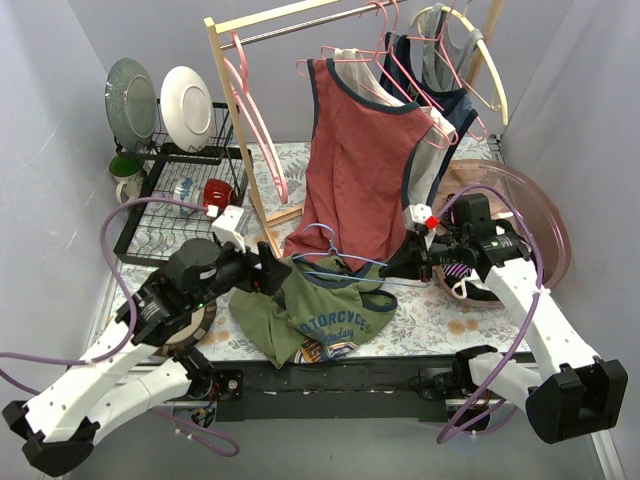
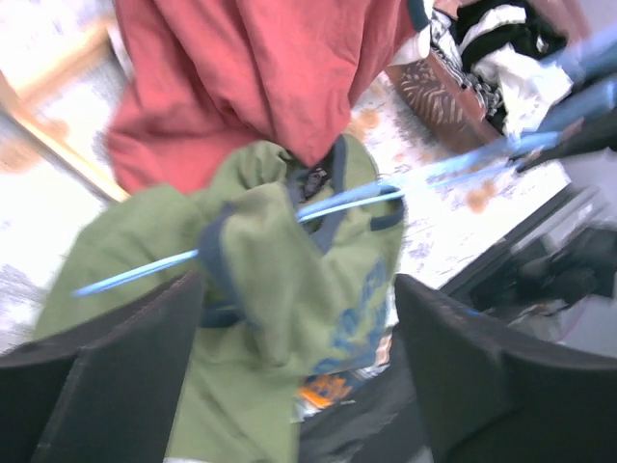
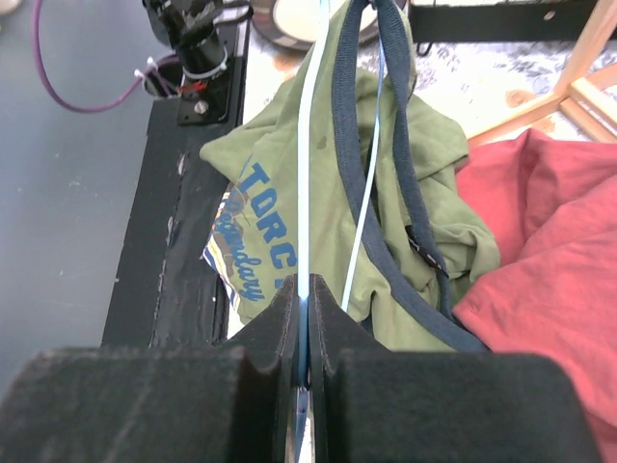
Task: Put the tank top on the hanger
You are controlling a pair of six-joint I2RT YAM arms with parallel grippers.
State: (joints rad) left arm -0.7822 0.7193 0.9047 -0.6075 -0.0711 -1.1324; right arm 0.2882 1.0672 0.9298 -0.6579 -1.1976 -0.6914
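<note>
While the right gripper (image 3: 305, 294) was clamped tight on one end of the light-blue hanger (image 3: 309, 145), the wire ran leftward from its fingers into the bunched folds of the tank top (image 1: 320, 310), with a navy strap lying alongside it. The green shirt lay crumpled at the near edge of the table (image 1: 440, 305), between the two grippers, its printed chest spilling toward the near side. Its far side touched the hem of the rust-red tank top (image 1: 360, 170), which hung from the wooden rack (image 1: 232, 110). The left gripper (image 2: 299, 289) sat at the shirt's left side, jaws spread wide, with green fabric and the hanger wire beyond its fingertips.
</note>
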